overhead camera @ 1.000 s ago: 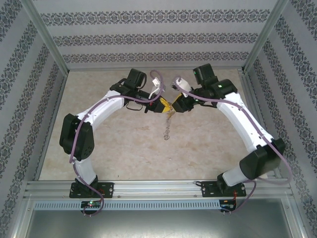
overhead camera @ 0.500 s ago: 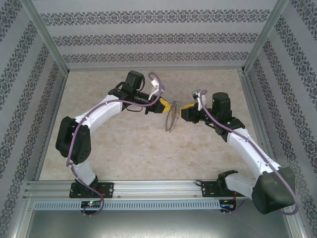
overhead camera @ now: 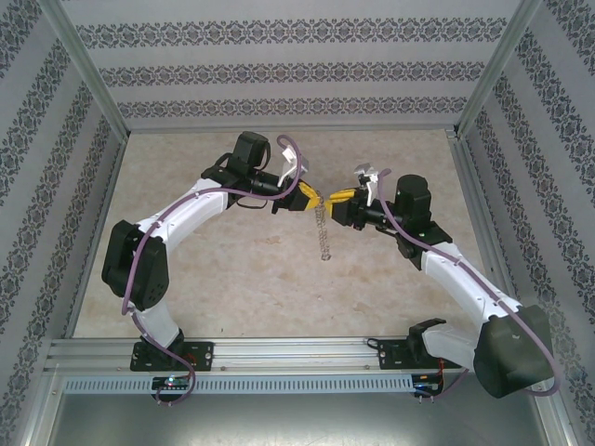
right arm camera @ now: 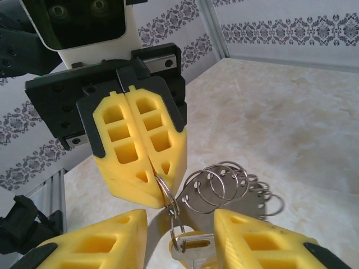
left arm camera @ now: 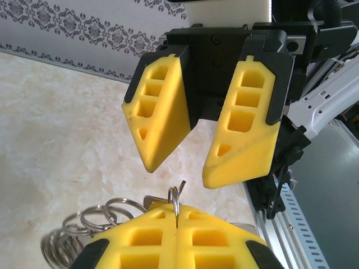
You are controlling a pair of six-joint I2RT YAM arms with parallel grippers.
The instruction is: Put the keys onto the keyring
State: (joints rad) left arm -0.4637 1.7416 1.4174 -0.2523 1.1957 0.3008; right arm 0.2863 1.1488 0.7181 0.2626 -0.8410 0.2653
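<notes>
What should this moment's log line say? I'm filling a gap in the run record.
left gripper: shut on keyring | right gripper: open, straddling key, ungripped

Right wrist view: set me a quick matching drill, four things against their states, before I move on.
Things:
1 left tool
2 right tool
3 key
4 keyring

States:
A grey, fringed with little rings, hanging below both tools
B open, nothing gripped
C clamped shut on a small ring
D dangling in the right tool's gap

Pairs: 1-C, 2-B, 3-D, 4-A
</notes>
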